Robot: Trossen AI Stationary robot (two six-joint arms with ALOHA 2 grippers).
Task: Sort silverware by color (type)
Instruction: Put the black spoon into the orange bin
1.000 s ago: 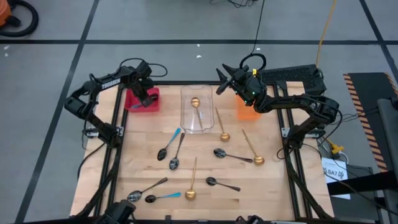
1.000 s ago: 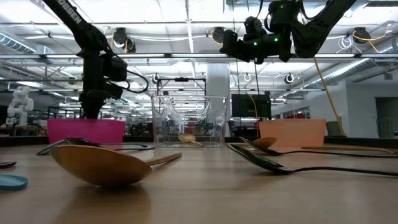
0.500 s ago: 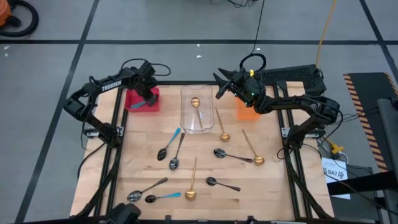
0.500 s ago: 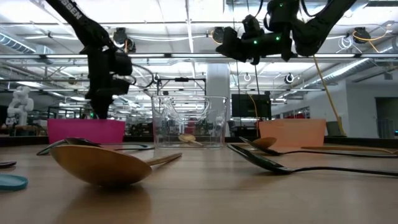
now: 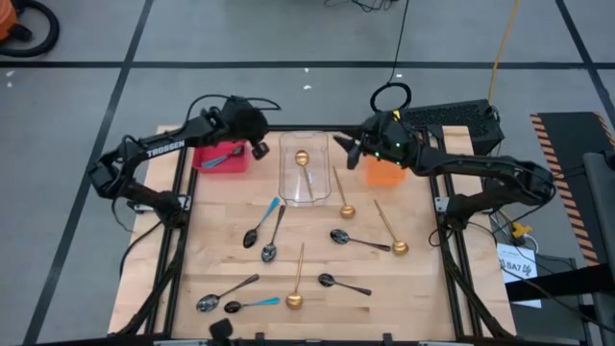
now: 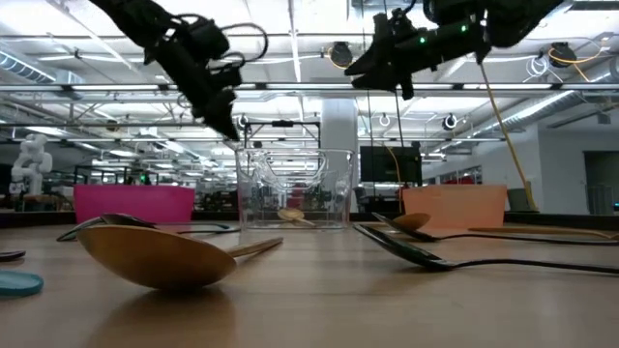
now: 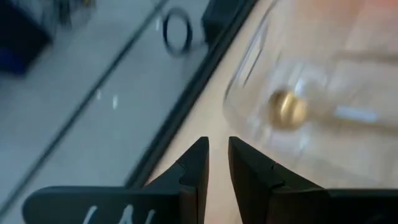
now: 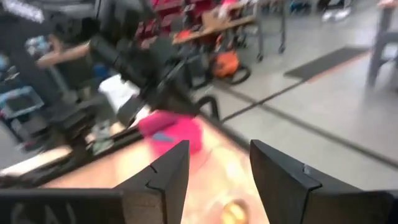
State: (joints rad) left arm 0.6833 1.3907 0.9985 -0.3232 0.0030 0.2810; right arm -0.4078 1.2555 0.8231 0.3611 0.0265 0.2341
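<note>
Jaws: left gripper (image 5: 258,147) nearly closed, empty, has swung from pink bin (image 5: 220,156), blue-handled spoon (image 5: 227,153) inside; right gripper (image 5: 352,151) released, raised; nine spoons unsorted.

Both arms raised at the back: left gripper (image 5: 258,149) nearly closed, right gripper (image 5: 348,152) spread

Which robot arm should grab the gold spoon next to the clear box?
Probably the right. Its open gripper hangs empty almost above that gold spoon, while the left gripper is across the clear box.
</note>
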